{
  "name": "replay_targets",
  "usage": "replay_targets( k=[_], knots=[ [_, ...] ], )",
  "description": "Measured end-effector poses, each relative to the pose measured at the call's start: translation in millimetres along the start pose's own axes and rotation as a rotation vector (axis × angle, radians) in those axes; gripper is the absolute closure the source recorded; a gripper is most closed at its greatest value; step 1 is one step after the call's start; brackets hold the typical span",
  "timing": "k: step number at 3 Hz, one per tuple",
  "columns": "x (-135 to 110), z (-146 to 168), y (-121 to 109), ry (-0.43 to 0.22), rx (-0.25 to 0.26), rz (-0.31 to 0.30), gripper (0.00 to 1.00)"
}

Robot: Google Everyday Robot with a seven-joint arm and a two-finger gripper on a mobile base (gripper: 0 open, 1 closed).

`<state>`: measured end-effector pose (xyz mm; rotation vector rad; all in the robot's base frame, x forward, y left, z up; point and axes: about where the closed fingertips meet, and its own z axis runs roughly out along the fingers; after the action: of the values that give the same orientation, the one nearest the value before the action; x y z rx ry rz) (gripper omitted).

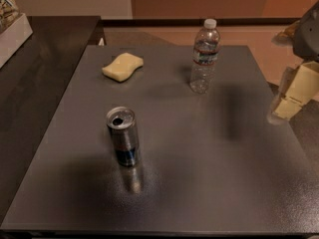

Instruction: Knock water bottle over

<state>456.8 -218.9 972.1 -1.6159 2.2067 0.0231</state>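
Note:
The water bottle (pixel 204 55) stands upright on the grey table (pixel 214 173), near the far edge, right of centre. It is clear and ribbed, with a white cap and a red, white and blue label band. My gripper (pixel 293 92) is at the right edge of the view, beyond the table's right side. It hangs well above table height, to the right of the bottle and a little nearer the camera, well apart from it. It holds nothing that I can see.
A silver and blue drink can (pixel 123 136) stands upright, open, at the centre left of the table. A yellow sponge (pixel 122 66) lies at the far left. A dark counter (pixel 35 73) adjoins the table's left side, with a white box (pixel 11 31) on it.

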Motion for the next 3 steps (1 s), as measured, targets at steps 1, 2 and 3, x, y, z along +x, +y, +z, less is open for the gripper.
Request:
replay_targets(
  k=[1,2,3],
  knots=[
    [-8.8,15.9,-25.4,-0.106,0.028,0.055,0.00],
    [-24.9,29.9,-58.3,-0.200,0.081,0.099,0.00],
    [-45.0,44.6,-90.4,-0.284,0.118,0.131,0.00]
  ],
)
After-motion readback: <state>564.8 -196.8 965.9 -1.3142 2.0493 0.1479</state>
